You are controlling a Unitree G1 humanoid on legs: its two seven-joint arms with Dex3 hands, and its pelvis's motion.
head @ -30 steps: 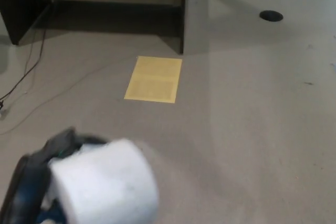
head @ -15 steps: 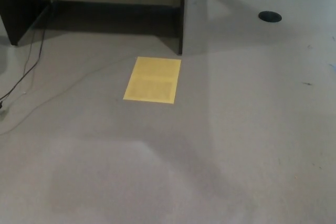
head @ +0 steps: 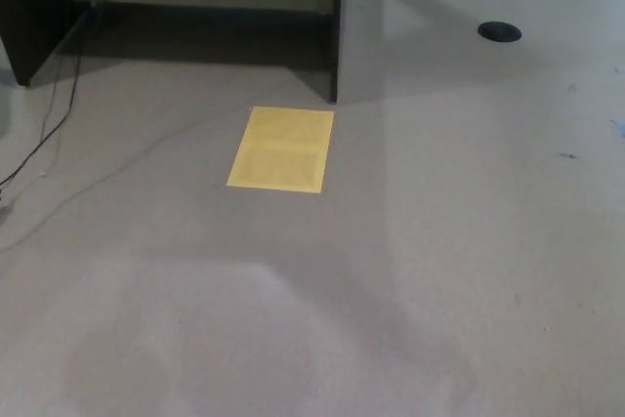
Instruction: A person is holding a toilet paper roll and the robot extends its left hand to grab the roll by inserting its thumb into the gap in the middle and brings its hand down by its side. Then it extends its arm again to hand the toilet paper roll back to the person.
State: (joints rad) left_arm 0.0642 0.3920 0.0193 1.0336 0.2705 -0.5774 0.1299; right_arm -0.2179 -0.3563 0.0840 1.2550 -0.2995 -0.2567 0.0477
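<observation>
A: Floor (head: 469, 271) and nothing else of the task: grey, bare in the middle, with a yellow sheet (head: 281, 149) lying flat toward the far edge, just in front of a dark furniture panel (head: 337, 26).

B: Where is the toilet paper roll?

A: Out of view. Neither of the robot's hands shows either, so I cannot tell whether the left hand is spread or clamped on anything. No person is visible.

B: Which step, then?

A: My guess is the roll is held down at the robot's side, the low point between taking it and giving it back. The next move would call for raising the left arm forward into view and presenting the roll where a person can take it.

B: Anything to read?

A: No. The yellow sheet carries faint marks, too blurred to make out. A thin cable (head: 44, 139) trails along the left edge, and a dark round spot (head: 499, 31) sits near the far right corner.
</observation>
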